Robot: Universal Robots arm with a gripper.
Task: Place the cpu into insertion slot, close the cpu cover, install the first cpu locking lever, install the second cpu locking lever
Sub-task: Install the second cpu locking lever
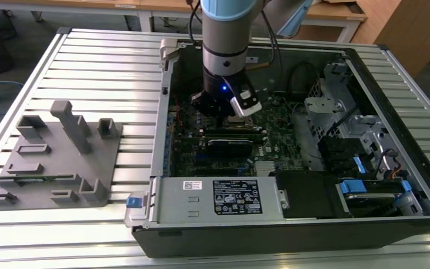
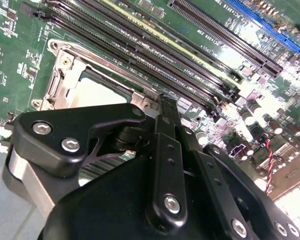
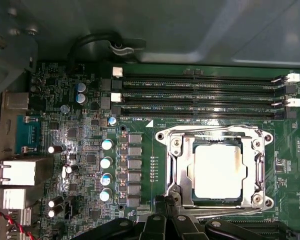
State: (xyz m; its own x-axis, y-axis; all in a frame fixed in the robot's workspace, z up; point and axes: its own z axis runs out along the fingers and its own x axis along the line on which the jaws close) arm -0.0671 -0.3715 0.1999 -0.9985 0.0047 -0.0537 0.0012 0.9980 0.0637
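The tool (image 2: pixel 162 107) hangs just beside the apparently closed cpu cover (image 2: pixel 65 75).

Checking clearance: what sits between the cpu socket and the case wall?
In the first wrist view, memory slots lie between the cpu cover and the case wall.

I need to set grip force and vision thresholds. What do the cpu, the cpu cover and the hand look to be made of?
The cpu: pale, smooth metal face, bright under light. The cpu cover: thin silvery sheet metal, shiny edges. The hand: matte black links, probably metal or hard plastic, with silver bolts.
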